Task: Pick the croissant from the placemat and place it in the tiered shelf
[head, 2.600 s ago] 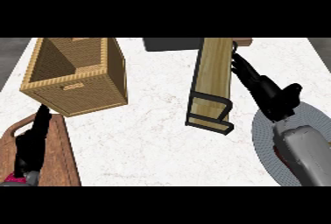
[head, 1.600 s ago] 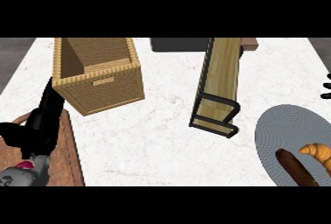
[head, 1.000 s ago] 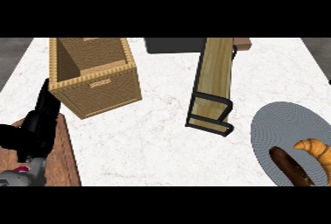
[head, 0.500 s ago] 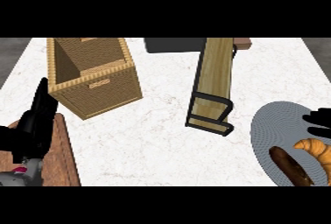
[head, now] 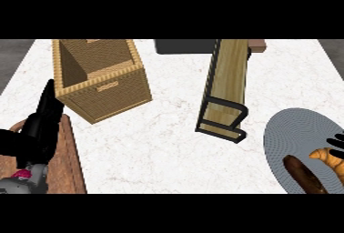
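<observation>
Right hand (head: 335, 139): only dark fingertips show at the view's right edge, just above the croissant; whether they are spread or curled, I cannot tell; nothing is held in what shows
Left hand (head: 40, 127): at the left edge, fingers straight and together, pointing up the view; resting, holding nothing
Croissant (head: 329, 158): lies on the grey round placemat (head: 289, 136) at the lower right, partly cut by the view's edge; just beside a dark brown long thing (head: 302, 173) on the same mat, which I cannot name
Shelf (head: 225, 86): wooden boards in a black frame, mid-right of the tabletop (head: 161, 145), near the mat's upper left rim
Other things: a wicker basket (head: 101, 79) at upper left; a brown board (head: 70, 159) under the left forearm
Step, as I judge it: the reach for the croissant, not yet a grasp
Risk: the croissant sits close to the dark thing, so closing fingers could catch or push that too; so little of the hand is in view that a misaligned grasp would be hard to spot; on the carry, the shelf's frame is narrow, so a low approach could knock it
</observation>
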`<move>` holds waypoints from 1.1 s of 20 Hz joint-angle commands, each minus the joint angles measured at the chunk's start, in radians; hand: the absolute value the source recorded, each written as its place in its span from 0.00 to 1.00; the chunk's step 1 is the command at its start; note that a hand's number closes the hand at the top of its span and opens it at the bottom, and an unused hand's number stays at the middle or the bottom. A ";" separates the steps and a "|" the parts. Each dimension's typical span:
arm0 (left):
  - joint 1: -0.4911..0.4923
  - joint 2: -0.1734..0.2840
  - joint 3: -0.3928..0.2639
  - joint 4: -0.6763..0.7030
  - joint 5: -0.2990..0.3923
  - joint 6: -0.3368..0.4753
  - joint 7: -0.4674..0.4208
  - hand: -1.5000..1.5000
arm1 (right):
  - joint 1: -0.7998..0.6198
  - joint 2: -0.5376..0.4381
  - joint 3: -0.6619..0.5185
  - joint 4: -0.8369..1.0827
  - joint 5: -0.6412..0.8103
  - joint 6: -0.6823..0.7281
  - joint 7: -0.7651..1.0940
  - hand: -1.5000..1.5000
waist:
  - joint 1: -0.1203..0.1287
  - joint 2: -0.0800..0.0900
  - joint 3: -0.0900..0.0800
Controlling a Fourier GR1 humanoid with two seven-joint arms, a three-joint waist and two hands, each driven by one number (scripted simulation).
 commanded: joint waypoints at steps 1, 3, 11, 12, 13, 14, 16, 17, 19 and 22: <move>-0.014 0.000 -0.001 -0.041 -0.028 -0.005 0.068 0.50 | -0.004 0.057 0.010 0.170 0.089 -0.106 -0.128 0.00 | 0.011 0.001 -0.002; -0.076 -0.054 0.018 0.102 -0.026 -0.055 -0.023 0.50 | -0.139 0.102 0.067 0.226 0.123 -0.061 -0.102 0.00 | 0.015 0.004 -0.003; 0.017 -0.100 0.023 -0.025 -0.114 -0.031 0.037 0.50 | -0.171 0.160 0.018 0.344 0.222 -0.098 -0.183 0.00 | 0.012 0.001 -0.003; 0.008 -0.061 0.068 -0.039 -0.073 -0.075 0.063 0.50 | -0.194 0.193 0.060 0.368 0.266 -0.124 -0.165 0.00 | 0.015 0.001 -0.003; 0.005 -0.075 0.077 0.029 -0.065 -0.107 0.003 0.50 | -0.247 0.213 0.067 0.450 0.279 -0.130 -0.173 0.00 | 0.017 0.003 -0.003; 0.042 -0.070 0.051 -0.094 -0.100 -0.066 0.077 0.50 | -0.243 0.216 0.045 0.498 0.279 -0.172 -0.222 0.00 | 0.018 0.001 -0.002; -0.011 -0.120 0.019 -0.054 -0.164 -0.019 0.101 0.50 | -0.196 0.199 0.029 0.469 0.278 -0.174 -0.262 0.00 | 0.010 0.001 -0.002; 0.015 -0.075 0.075 -0.087 -0.095 -0.104 0.111 0.50 | -0.257 0.199 0.026 0.488 0.277 -0.129 -0.260 0.00 | 0.015 0.001 -0.003; 0.004 -0.114 0.073 -0.052 -0.111 -0.091 0.096 0.50 | -0.244 0.238 0.021 0.565 0.288 -0.201 -0.293 0.00 | 0.013 0.001 -0.002; 0.011 -0.101 0.117 -0.041 -0.123 -0.128 0.076 0.50 | -0.251 0.263 0.035 0.518 0.308 -0.170 -0.277 0.00 | 0.011 0.001 -0.003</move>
